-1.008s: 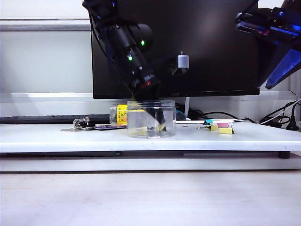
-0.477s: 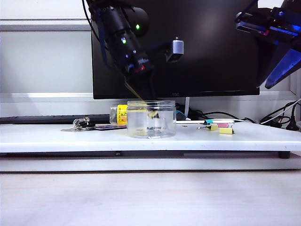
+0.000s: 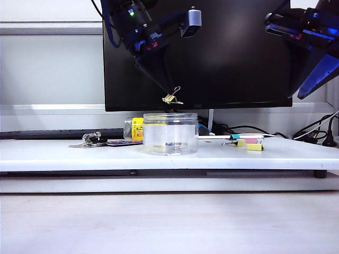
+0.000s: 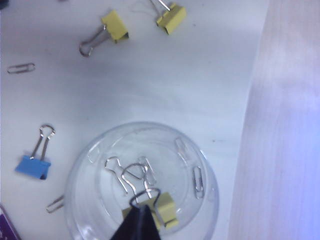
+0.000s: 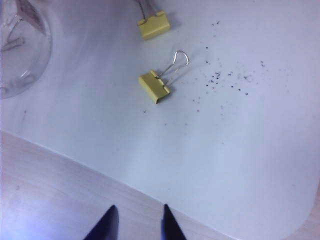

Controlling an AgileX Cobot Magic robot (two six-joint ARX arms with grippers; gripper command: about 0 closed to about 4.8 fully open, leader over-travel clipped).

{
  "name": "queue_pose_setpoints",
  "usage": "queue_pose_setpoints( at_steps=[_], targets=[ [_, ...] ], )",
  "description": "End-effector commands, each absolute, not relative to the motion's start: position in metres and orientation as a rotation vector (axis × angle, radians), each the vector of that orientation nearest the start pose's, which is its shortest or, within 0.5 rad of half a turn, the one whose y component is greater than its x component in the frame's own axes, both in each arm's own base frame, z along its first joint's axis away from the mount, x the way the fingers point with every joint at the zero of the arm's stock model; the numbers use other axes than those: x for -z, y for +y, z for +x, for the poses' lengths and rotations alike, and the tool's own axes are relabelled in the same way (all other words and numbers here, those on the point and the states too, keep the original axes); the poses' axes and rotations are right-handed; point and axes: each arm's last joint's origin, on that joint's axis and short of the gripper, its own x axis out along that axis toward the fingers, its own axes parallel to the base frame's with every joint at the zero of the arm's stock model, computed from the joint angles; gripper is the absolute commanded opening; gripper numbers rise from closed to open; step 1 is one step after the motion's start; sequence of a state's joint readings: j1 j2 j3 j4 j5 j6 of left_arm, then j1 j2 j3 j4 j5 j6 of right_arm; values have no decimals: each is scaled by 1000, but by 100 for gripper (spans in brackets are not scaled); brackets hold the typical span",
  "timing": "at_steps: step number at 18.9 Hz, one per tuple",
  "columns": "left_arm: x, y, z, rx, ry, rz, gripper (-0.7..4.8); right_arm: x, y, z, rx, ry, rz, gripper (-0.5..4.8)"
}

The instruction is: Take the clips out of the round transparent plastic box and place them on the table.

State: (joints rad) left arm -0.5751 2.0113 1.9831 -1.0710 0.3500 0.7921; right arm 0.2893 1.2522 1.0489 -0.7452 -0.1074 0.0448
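Yellow and tiny, one of the clips [image 3: 169,98] hangs from the left gripper [image 3: 170,95], whose fingers are pinched together on its wire handle, directly above the round transparent plastic box [image 3: 170,133]. The grip looks thin; a jolt on the way across could probably shake the clip loose and drop it back into the box. Paper clips [image 4: 197,181] remain inside. The right gripper [image 5: 138,220] hovers spread and empty over the table [image 3: 296,153] edge, at about two o'clock from the box in the exterior view. Two yellow clips [image 5: 154,86] already lie there, so a careless release might knock them.
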Motion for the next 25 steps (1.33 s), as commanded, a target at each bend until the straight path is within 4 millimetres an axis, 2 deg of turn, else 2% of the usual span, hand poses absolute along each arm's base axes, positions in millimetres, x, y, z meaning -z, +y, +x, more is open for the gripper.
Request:
queue_pose_setpoints(
  at_steps=[1, 4, 7, 11, 13, 16, 20, 25],
  targets=[
    [-315, -238, 348, 1235, 735, 778, -6, -288, 74, 235, -349, 935, -40, 117],
    [-316, -241, 349, 1235, 702, 766, -6, -290, 73, 235, -347, 918, -38, 117],
    [-322, -255, 350, 1248, 603, 701, -6, -300, 69, 233, -337, 836, -26, 117],
    [-329, -285, 346, 1266, 436, 652, -6, -304, 38, 237, -285, 821, 65, 117],
    [-321, -299, 348, 1262, 410, 624, -6, -306, 29, 238, -336, 808, 134, 116],
    [-291, -313, 363, 1224, 480, 552, -6, -306, 29, 239, -335, 803, 134, 116],
    [-265, -319, 374, 1135, 540, 602, -6, -306, 29, 239, -336, 804, 134, 116],
    [-256, -320, 376, 1130, 561, 607, 0, -306, 29, 239, -340, 804, 135, 116]
  ],
)
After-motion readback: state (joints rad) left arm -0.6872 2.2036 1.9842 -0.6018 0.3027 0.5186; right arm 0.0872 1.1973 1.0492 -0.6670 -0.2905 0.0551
